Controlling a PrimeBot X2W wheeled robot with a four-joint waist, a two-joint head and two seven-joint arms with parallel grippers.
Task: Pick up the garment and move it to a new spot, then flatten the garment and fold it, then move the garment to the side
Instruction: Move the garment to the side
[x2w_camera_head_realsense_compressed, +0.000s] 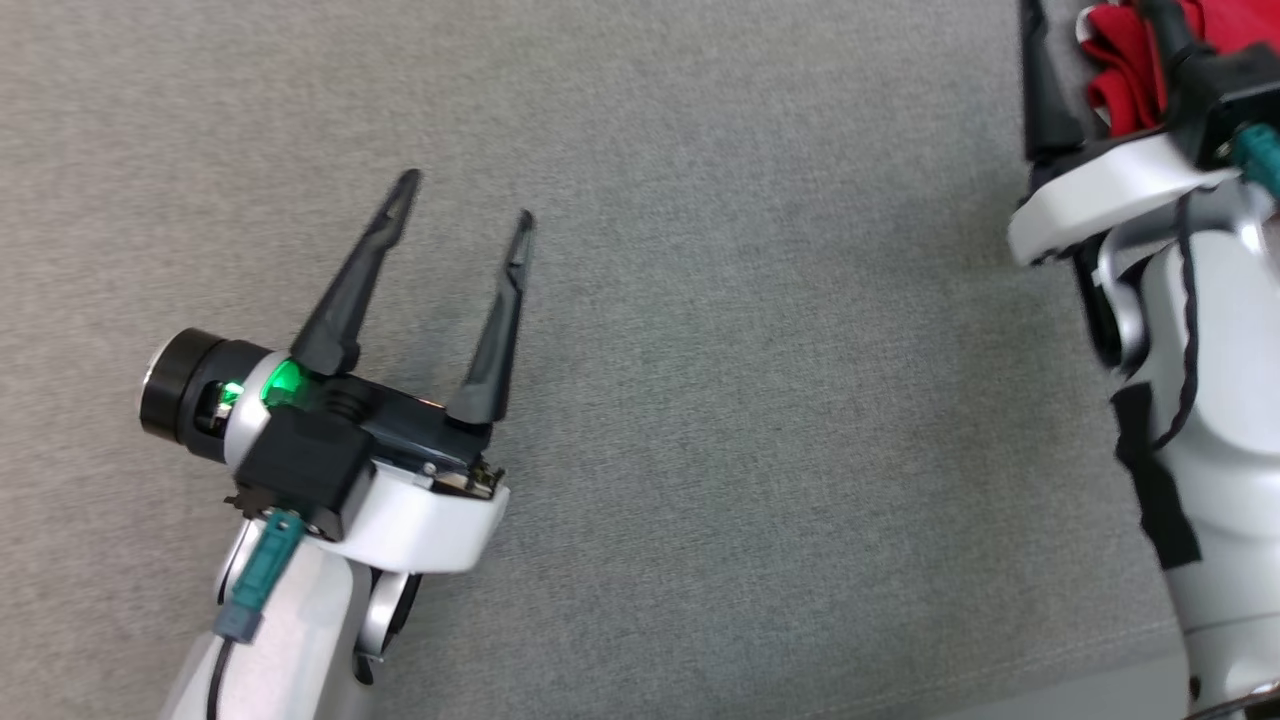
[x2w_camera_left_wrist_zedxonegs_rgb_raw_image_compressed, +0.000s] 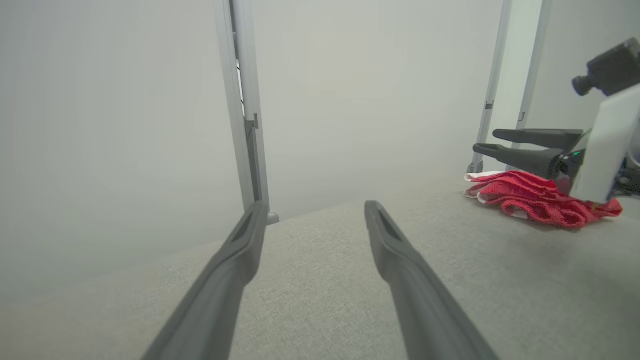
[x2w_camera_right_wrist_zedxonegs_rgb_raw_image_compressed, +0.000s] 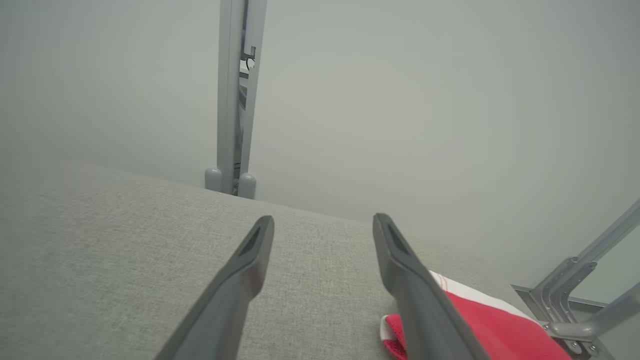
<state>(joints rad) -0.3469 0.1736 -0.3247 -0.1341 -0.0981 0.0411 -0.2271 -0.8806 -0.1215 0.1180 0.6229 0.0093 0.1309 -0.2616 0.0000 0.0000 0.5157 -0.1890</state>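
Note:
The garment (x2w_camera_left_wrist_zedxonegs_rgb_raw_image_compressed: 540, 202) is a folded red mesh cloth with white trim, lying at the far right of the grey fabric surface (x2w_camera_head_realsense_compressed: 720, 330). It also peeks in at the top right corner of the head view as a red garment (x2w_camera_head_realsense_compressed: 1118, 75). My right gripper (x2w_camera_right_wrist_zedxonegs_rgb_raw_image_compressed: 324, 221) hovers open just left of the garment (x2w_camera_right_wrist_zedxonegs_rgb_raw_image_compressed: 480, 325), with nothing between its fingers (x2w_camera_head_realsense_compressed: 1045, 100). From the left wrist view, the right gripper (x2w_camera_left_wrist_zedxonegs_rgb_raw_image_compressed: 485, 141) sits right above the cloth. My left gripper (x2w_camera_head_realsense_compressed: 465, 200) is open and empty over bare surface, well to the left of the garment.
Grey metal frame posts (x2w_camera_left_wrist_zedxonegs_rgb_raw_image_compressed: 247, 115) stand at the surface's back edge before a pale wall. A metal bracket (x2w_camera_right_wrist_zedxonegs_rgb_raw_image_compressed: 570, 300) sits by the far right corner, close to the garment. The surface's near edge (x2w_camera_head_realsense_compressed: 1050, 685) shows at the lower right.

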